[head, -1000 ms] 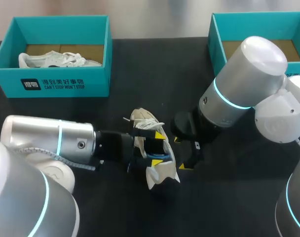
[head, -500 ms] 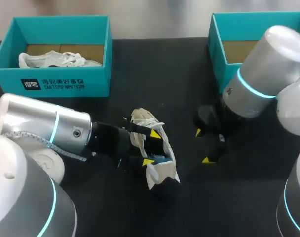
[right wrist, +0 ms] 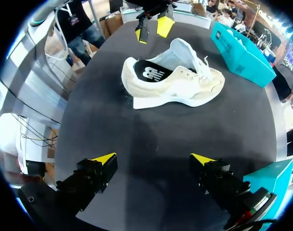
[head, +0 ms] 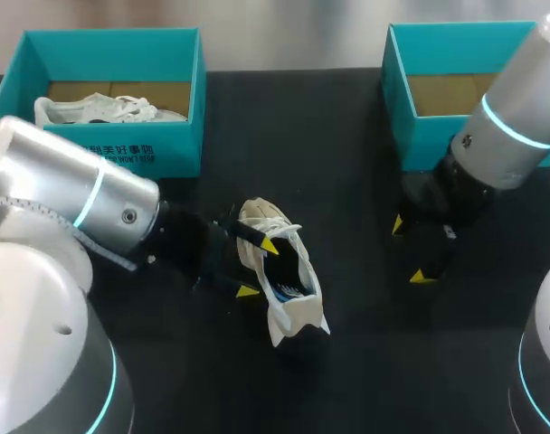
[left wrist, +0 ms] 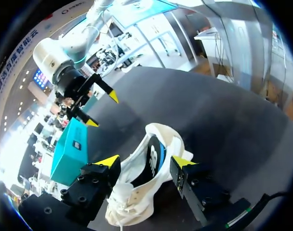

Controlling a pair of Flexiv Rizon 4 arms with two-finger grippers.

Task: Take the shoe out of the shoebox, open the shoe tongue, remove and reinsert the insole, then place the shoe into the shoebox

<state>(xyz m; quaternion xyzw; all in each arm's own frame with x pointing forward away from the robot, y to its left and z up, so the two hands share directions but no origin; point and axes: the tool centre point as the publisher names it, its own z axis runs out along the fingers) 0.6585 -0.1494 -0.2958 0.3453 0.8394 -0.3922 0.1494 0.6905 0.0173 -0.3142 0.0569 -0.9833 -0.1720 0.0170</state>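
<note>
Head view: the white shoe (head: 307, 289) lies near the middle of the dark surface (head: 347, 163), outside both boxes, with its opening up and the dark insole (head: 287, 269) showing inside. A second ago the left end effector (head: 257, 268) straddled that opening and the right end effector (head: 410, 250) hung just at the shoe's 3 o'clock side. Since then the left one has drawn back toward 9 o'clock, and its fingers are spread wide with only the shoe's near end between them, gripping nothing. The right one has retreated toward 2 o'clock, well apart from the shoe and near the front of the right shoebox (head: 397, 108), likewise wide open and empty. The shoe itself has barely shifted. Both arms letting go suggests the insole work is finished and the return to a shoebox is what remains. Whether the insole sits flat toward the toe is hidden under the raised tongue (right wrist: 185, 52). I cannot tell if the left fingers brush the shoe's sides. The right shoebox is partly cut off and covered by the right arm. The left shoebox (head: 189, 99) at 10 o'clock holds a second shoe (head: 94, 110).
</note>
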